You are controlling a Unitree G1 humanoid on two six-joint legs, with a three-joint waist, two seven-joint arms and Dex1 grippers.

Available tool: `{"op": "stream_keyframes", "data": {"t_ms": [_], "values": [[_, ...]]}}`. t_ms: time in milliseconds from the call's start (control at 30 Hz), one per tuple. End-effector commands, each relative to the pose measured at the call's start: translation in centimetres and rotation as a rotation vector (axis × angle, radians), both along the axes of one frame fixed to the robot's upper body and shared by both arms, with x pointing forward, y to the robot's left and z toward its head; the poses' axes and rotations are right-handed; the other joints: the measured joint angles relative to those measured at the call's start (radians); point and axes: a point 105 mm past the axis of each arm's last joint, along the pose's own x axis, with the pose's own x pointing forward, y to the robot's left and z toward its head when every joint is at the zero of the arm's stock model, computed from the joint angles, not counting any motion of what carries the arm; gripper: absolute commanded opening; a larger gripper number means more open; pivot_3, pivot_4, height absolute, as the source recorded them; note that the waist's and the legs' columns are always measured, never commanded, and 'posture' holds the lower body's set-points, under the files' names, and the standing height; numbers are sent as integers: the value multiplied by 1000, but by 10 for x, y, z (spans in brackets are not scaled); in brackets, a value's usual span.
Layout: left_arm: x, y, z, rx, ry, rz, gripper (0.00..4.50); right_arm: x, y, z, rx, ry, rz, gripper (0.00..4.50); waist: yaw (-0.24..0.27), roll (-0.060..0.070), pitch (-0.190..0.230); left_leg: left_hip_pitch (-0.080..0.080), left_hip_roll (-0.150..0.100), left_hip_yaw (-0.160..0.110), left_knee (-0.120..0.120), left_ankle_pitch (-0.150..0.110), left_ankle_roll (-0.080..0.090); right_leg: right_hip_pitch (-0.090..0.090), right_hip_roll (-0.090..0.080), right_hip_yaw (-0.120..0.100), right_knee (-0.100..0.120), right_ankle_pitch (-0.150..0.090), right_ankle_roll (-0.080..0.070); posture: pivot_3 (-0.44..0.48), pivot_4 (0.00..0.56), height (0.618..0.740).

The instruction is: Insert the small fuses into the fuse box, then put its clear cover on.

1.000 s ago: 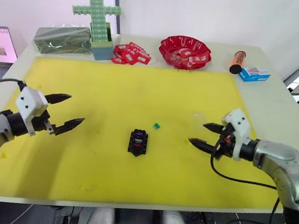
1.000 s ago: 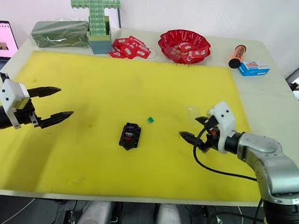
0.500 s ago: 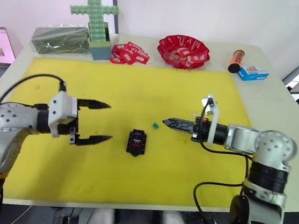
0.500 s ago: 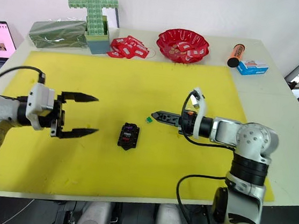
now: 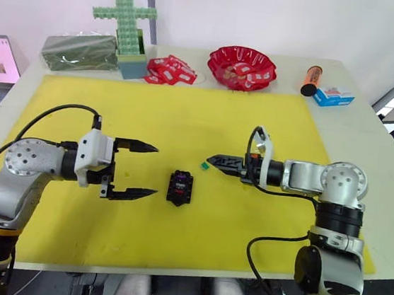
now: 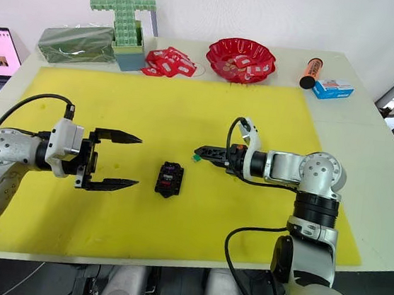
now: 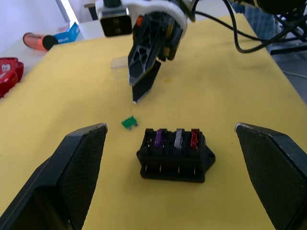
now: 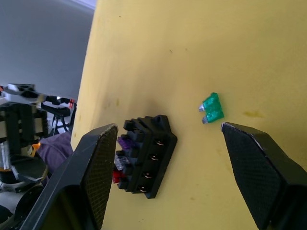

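The green fuse point(image 8: 211, 108) lies loose on the yellow mat point(image 5: 186, 118), just ahead of the right hand point(image 5: 213, 161), whose fingers are spread wide and hold nothing. The fuse box point(image 7: 174, 154), already filled with purple, grey and red fuses, sits between both hands. The left hand point(image 5: 142, 170) is open, empty, and farther from the fuse.

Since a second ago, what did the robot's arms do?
Both arms swung inward over the yellow mat. The left gripper closed in on the fuse box from its left side. The right gripper came up to the green fuse. Nothing was grabbed; fuse box, green fuse and clear cover stayed put.
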Motion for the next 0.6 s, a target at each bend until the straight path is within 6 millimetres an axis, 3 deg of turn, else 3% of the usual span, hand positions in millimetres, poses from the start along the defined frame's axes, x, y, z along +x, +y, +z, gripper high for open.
{"op": "stream_keyframes", "data": {"t_ms": [33,600], "values": [[-1,-3,7,2,-36,-17,4500,3,6,5,-7,-10,12,3581,0,0,0,0,0,0,0,0,0,0,0,0,0,0,0,0,150,740],[2,-5,5,0,-31,-10,4500,15,18,-11,-14,13,-22,3581,-4,0,0,0,0,0,0,0,0,0,1,0,0,0,0,0,150,740]]}}
